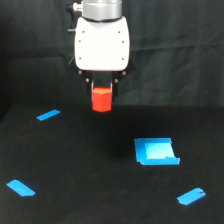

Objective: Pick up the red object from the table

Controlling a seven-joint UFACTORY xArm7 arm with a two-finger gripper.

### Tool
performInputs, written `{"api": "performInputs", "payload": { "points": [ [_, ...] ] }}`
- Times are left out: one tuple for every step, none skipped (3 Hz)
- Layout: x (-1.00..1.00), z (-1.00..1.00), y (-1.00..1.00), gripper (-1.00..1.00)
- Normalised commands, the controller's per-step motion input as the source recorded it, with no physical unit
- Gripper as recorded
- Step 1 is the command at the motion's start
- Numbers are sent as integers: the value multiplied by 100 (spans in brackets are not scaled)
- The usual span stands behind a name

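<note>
The red object (101,100), a short red-orange block, hangs right under the white gripper body in the upper middle of the exterior view. My gripper (101,90) is shut on its top part. The dark fingers (93,88) show only faintly against the black backdrop on either side of the block. The block's lower end sits about level with the far edge of the black table (90,165), and it appears lifted off the surface, though I cannot see a gap under it.
A blue square piece (156,151) lies on the table toward the exterior view's right. Three blue tape strips mark the surface: one at the left rear (48,115), one at the left front (21,188), one at the right front (191,196).
</note>
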Motion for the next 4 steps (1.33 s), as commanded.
{"api": "performInputs", "payload": {
  "points": [
    [-3,5,-8,-99],
    [0,-16,2,-99],
    [-5,-12,-13,-99],
    [-2,-4,-4,-99]
  ]
}}
